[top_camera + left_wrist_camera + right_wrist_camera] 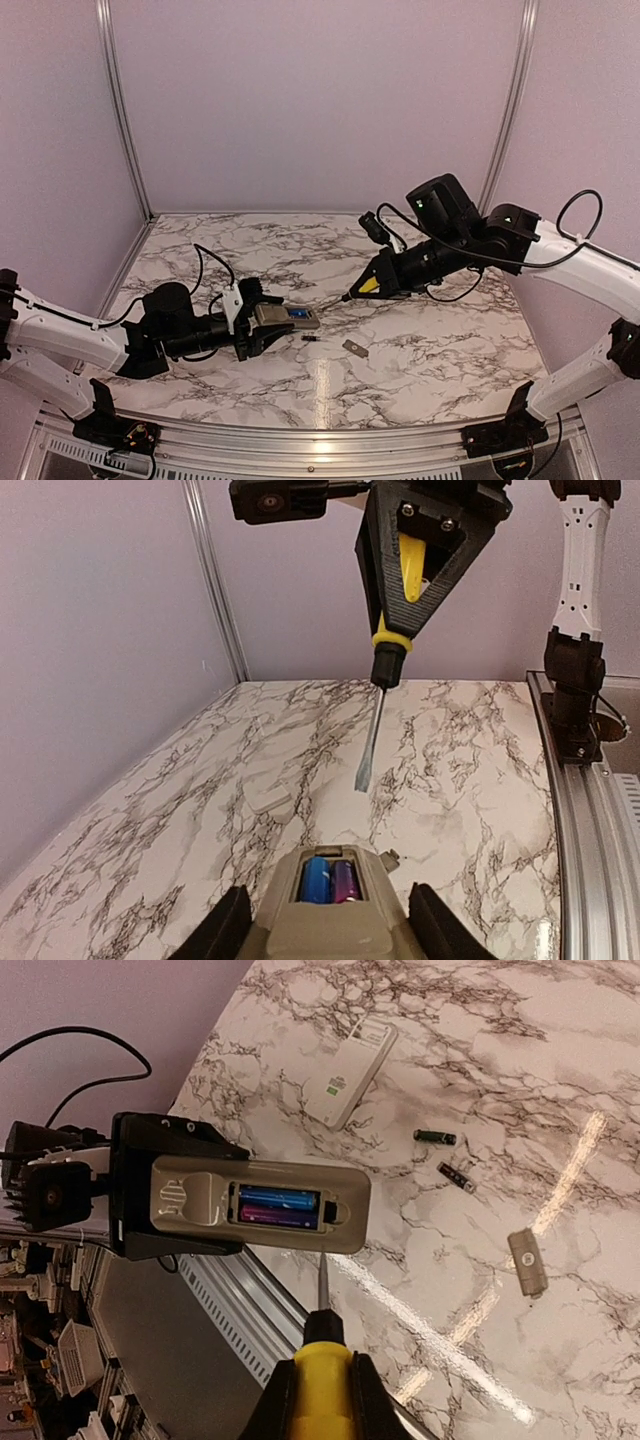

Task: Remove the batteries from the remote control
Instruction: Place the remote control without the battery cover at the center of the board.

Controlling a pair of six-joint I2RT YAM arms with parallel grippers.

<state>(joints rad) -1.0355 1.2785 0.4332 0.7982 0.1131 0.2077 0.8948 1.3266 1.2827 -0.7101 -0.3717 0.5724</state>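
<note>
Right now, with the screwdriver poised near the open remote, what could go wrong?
1. The screwdriver tip hangs clear of the remote; off line, it may slip off the two batteries and gouge the casing.
2. The left gripper clamps only one end of the remote, so prying could twist it loose.
3. A freed battery may roll away on the table, like the loose battery near the cover.

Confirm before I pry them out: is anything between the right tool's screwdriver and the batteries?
Nothing visible: the batteries lie uncovered in the remote, cover plate off on the table, open air to the screwdriver.
</note>
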